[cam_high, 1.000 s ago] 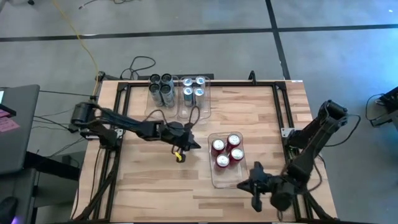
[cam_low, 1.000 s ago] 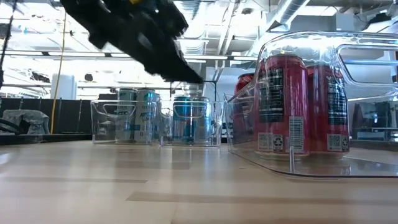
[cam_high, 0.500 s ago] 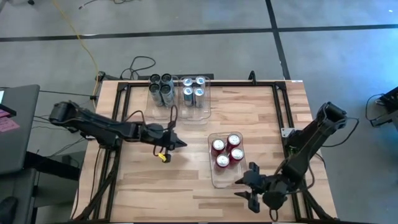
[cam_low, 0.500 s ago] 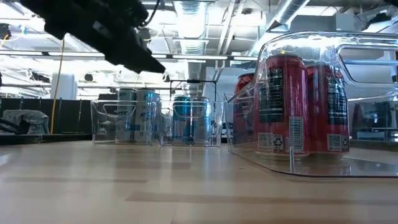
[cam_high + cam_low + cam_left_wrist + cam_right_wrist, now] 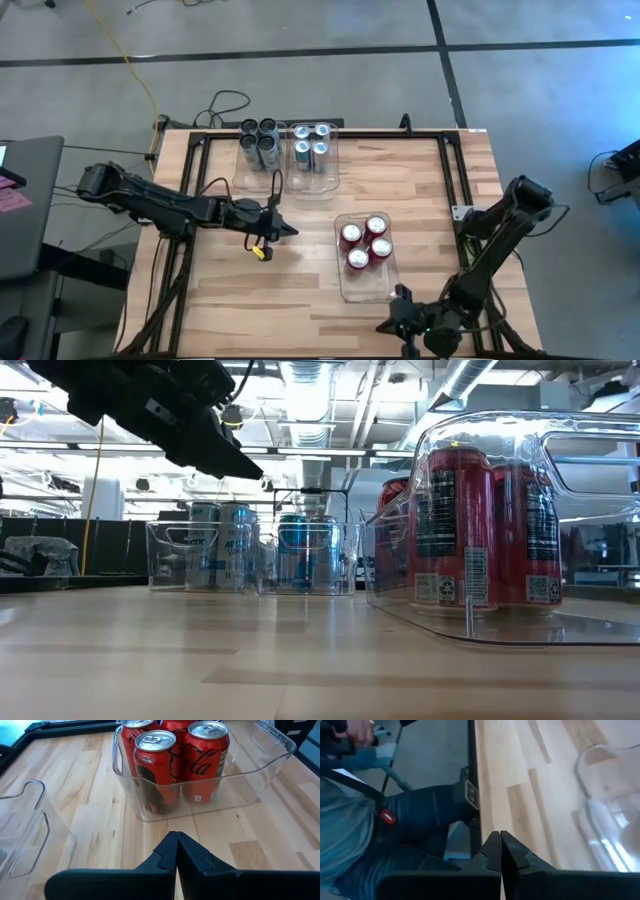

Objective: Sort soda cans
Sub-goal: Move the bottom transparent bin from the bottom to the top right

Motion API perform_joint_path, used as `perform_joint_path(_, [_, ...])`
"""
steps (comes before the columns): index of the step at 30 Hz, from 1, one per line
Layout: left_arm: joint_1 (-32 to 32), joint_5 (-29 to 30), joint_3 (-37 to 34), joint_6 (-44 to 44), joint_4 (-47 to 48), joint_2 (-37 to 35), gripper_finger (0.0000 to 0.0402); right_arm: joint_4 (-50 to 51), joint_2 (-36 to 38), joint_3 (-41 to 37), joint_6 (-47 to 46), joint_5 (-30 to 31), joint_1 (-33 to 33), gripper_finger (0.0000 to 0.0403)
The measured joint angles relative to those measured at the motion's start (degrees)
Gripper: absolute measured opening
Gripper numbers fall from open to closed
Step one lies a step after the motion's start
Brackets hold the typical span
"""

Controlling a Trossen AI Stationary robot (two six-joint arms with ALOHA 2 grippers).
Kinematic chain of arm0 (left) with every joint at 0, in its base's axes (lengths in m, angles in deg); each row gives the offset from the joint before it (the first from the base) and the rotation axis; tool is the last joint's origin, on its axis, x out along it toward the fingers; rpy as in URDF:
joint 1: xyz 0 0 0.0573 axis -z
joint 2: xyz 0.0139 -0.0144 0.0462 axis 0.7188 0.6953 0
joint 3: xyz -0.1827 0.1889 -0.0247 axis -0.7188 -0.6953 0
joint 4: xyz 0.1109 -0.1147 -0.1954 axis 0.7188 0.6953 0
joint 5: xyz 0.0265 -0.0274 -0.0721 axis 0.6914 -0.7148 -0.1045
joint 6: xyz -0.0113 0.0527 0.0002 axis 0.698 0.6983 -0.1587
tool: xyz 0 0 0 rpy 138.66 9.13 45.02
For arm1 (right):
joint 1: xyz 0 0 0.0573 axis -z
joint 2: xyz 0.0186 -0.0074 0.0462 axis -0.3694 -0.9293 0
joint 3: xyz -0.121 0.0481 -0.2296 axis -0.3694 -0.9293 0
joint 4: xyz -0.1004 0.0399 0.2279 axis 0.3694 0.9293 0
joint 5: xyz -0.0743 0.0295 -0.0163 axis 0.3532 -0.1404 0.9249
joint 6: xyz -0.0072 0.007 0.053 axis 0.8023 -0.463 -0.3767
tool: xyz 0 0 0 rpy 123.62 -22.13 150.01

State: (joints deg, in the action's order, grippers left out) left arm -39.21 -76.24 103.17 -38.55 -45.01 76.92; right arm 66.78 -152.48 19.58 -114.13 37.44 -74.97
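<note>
Several red soda cans [image 5: 365, 243] stand upright in a clear bin [image 5: 366, 287] at the table's right middle. Dark grey cans [image 5: 259, 141] and silver-blue cans [image 5: 312, 144] stand in two clear bins at the far edge. My left gripper [image 5: 290, 232] hovers shut and holding nothing to the left of the red cans [image 5: 175, 760], pointing at them. My right gripper [image 5: 383, 326] is shut and holding nothing by the table's near edge, just near of the red cans' bin; its own view shows the shut fingers [image 5: 500, 842] over the edge.
Black frame rails [image 5: 450, 180] run along the table's sides and far edge. Bare wood lies between the bins and at the near left. A person's legs in jeans [image 5: 395, 830] show beyond the table's near edge. Cables [image 5: 225, 100] lie behind the far edge.
My left gripper has drawn back toward the table's left edge, away from the red cans' bin, staying shut. My right gripper has gone down toward the table's near edge; its fingers stood apart half a second ago and are together now.
</note>
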Motion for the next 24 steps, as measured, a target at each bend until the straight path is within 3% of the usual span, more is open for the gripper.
perform_joint_path(5, [0.0,0.0,0.0,-0.2,0.2,0.0,0.0,-0.6,-5.3,-0.1,-5.2,-2.9,0.6,0.0006])
perform_joint_path(12, [0.0,0.0,0.0,0.0,0.5,0.0,0.0,-9.5,-13.5,1.3,-7.1,-2.5,-0.3,0.0002])
perform_joint_path(24, [0.0,0.0,0.1,-0.1,-0.4,0.0,0.0,-3.5,-13.2,2.2,-7.0,-1.2,0.7,0.0])
